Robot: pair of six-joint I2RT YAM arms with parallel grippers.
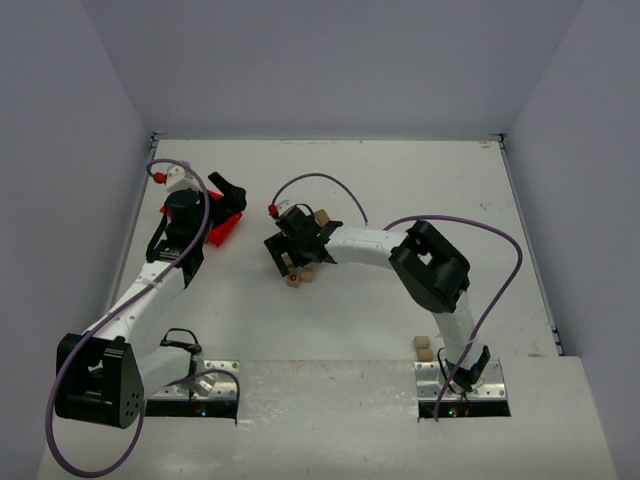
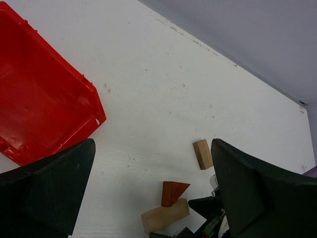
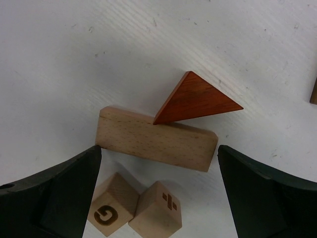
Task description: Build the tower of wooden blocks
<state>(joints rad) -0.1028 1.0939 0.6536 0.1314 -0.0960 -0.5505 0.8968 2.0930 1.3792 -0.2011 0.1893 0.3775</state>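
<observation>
My right arm stretched leftward over the bench's middle, its pincer spread wide and empty above the blocks: a pale plank lying flat, a reddish-brown triangle touching its far edge, and two engraved cubes just beside it. My left pincer hung apart near the red bin, toward the left edge.

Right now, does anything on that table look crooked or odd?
Yes. The reddish triangle sits askew, one corner meeting the far edge of the pale plank instead of lying flat on top.
</observation>
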